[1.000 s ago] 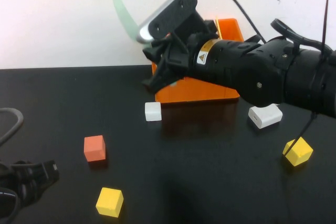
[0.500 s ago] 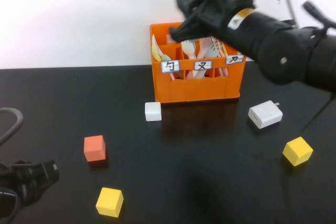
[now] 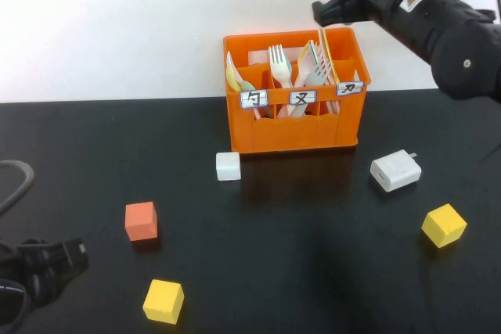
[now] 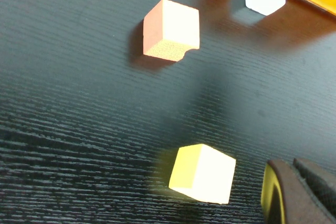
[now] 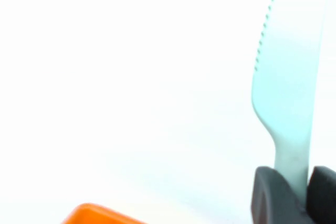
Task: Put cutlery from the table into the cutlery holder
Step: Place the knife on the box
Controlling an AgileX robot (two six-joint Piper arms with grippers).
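Crate [image 3: 296, 127]: forks, spoons | right end effector [image 5: 291, 195], above crate: pinching knife [image 5: 291, 93] | left end effector [image 4: 302, 192], low: unclear

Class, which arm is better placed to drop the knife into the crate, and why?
Right. The right gripper holds the mint knife above the orange crate; the left gripper sits low by the yellow cube.

The cutlery holder [image 3: 296, 101] stands at the rear edge of the desk [image 3: 297, 271], centre-right, with forks [image 3: 279, 64] upright in its compartments. A small cube [image 3: 228, 166] lies just before its front-left corner; a charger block [image 3: 395, 170] lies before its front-right corner. Nearer the front edge, two cubes [image 3: 142, 220] [image 3: 163, 301] lie left of centre and one cube [image 3: 444, 225] lies toward the right edge. The right gripper [image 5: 291, 195] is raised above and behind the holder's right end, jaws clamped on the knife [image 5: 291, 93]. The left gripper [image 3: 31, 275] sits at the front-left corner.
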